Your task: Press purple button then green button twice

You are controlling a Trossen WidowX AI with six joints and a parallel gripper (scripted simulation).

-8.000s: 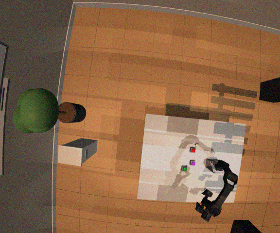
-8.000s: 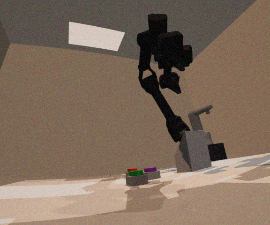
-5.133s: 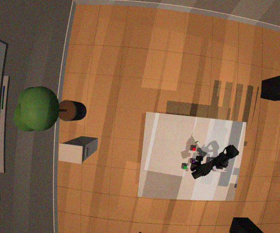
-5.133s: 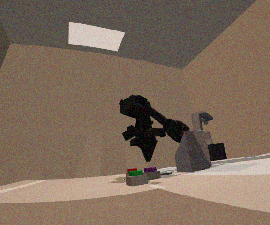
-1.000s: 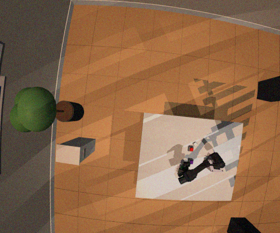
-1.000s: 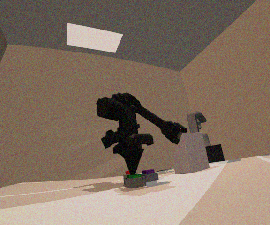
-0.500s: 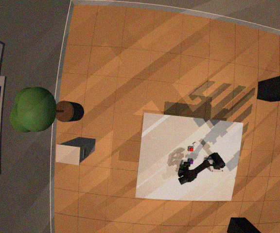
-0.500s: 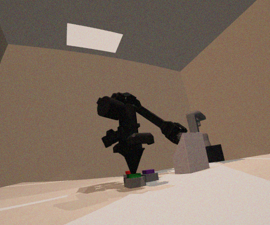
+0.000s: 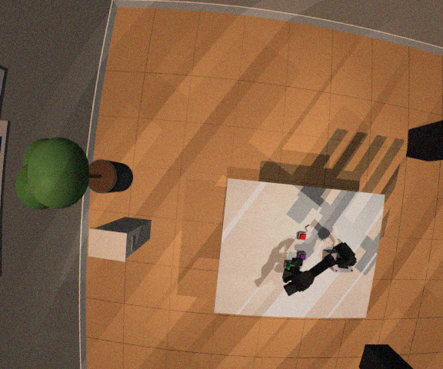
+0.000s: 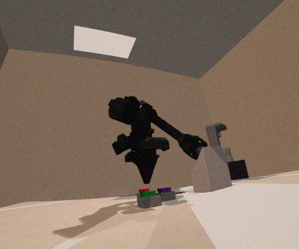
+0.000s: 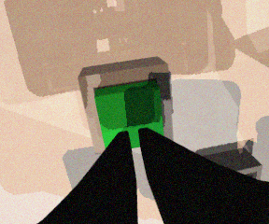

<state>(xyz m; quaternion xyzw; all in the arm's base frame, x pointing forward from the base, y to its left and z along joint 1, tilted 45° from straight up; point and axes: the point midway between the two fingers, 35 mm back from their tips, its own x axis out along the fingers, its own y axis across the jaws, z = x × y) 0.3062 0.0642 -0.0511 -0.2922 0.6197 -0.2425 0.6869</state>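
From the top view, the green button (image 9: 288,265) sits on the pale worktop (image 9: 253,286), and everything else is placed from it. The purple button (image 9: 302,256) is just beside it, up and to the right; the red button (image 9: 302,235) is farther off in the same direction. The black arm (image 9: 320,267) reaches in from its base to the green button's right, and its head overlaps the button's lower right edge, so most of the button's housing is covered.

In the exterior view, the green button (image 10: 148,193) rests on a grey housing (image 10: 149,201). The tool (image 10: 145,180) hangs point-down directly above it, with a clear gap of wall showing between its tip and the button's top. The purple button (image 10: 164,189) stands just right of the green one, and the red button (image 10: 144,190) peeks out behind it. A grey block (image 10: 210,169) stands well to the right.

In the wrist view, the green button (image 11: 129,112) fills the middle, framed by its grey housing (image 11: 90,88). The tool (image 11: 136,144) is clenched with only a thin slit between its two dark fingers, and nothing is gripped. The fingertips lie over the button's near edge, and a darker patch of shadow covers its upper right part.
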